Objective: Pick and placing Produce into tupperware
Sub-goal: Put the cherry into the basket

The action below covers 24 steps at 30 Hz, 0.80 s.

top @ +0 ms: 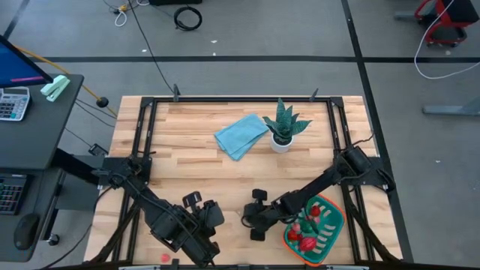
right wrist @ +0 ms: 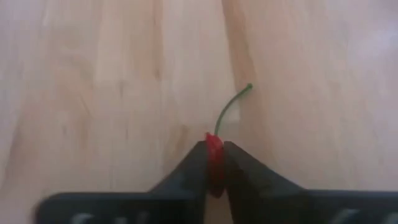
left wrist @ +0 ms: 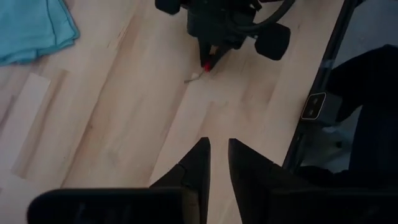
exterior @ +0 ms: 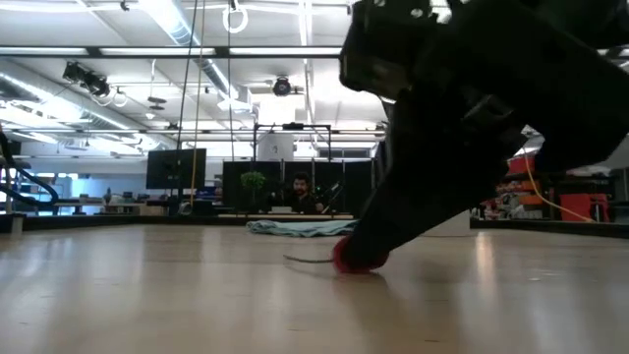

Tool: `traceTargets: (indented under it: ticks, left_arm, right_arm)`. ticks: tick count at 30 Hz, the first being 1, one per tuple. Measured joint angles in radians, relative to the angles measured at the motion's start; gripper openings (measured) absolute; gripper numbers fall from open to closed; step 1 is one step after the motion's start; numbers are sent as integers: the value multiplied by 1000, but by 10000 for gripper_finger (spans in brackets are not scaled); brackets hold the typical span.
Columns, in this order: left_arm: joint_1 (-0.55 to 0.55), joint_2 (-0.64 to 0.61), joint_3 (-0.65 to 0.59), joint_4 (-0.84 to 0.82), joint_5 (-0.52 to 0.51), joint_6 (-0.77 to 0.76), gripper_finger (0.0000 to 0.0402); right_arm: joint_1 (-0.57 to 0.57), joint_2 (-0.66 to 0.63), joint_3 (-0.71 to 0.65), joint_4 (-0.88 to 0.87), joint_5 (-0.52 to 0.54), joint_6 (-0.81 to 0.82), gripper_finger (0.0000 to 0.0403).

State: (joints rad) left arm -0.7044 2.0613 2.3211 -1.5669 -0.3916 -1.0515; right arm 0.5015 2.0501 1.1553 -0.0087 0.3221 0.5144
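My right gripper [right wrist: 214, 163] is low over the table's near middle and shut on a small red cherry-like piece [right wrist: 214, 144] with a thin green stem [right wrist: 229, 111]. The low view shows that red piece [exterior: 354, 258] at the table top under the dark gripper. The teal tupperware [top: 335, 225] stands just right of the gripper, near the table's near right corner, with several red and pink bits [top: 303, 234] inside. Another red bit [top: 163, 257] lies at the near edge. My left gripper [left wrist: 218, 158] waits to the left, fingers a narrow gap apart, holding nothing. My right gripper pinches the red body of the piece [right wrist: 214, 149] between its two fingertips, coming down at a slant from the table's right. The stem sticks out beyond the fingertips and lies along the wood. In the low view the piece's underside sits at the table surface.
A light blue folded cloth [top: 241, 135] and a spiky green potted plant [top: 283, 129] stand at the far middle. Black frame rails [top: 142, 135] run along the table's left, right and far sides. A person sits in the room beyond the table [exterior: 303, 193].
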Motion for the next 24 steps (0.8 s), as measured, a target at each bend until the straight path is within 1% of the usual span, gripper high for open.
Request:
traceTargets:
  ticks: [2,3,5,8,11,13,14,16,19,22,24]
  left_arm:
    - [0,0,0,-1,0,-28,63]
    - [-1,0,0,0,0,-43,61]
    - [-3,0,0,0,0,-67,57]
    - [-11,0,0,2,0,-110,49]
    - [-29,0,0,3,-1,-144,43]
    - [-47,0,0,3,0,-164,39]
    - [-56,0,0,4,0,-172,37]
    - [-74,0,0,5,-2,-198,34]
    - [-106,7,0,5,-26,-228,29]
    - [-132,14,0,8,-56,-264,25]
    - [-151,23,0,11,-63,-301,23]
  right_arm:
    - [-2,-23,0,-53,-3,-37,23]
    - [0,-39,0,-84,-2,-60,15]
    - [6,-93,-1,-150,13,-81,17]
    - [22,-221,0,-235,40,-80,29]
    - [60,-373,0,-349,57,-67,20]
    - [103,-480,0,-442,58,-15,10]
    - [128,-530,1,-501,61,30,9]
    - [185,-612,2,-637,65,169,13]
    - [285,-687,1,-857,73,436,32]
    - [393,-699,0,-1039,72,679,45]
    - [454,-683,0,-1111,70,794,48]
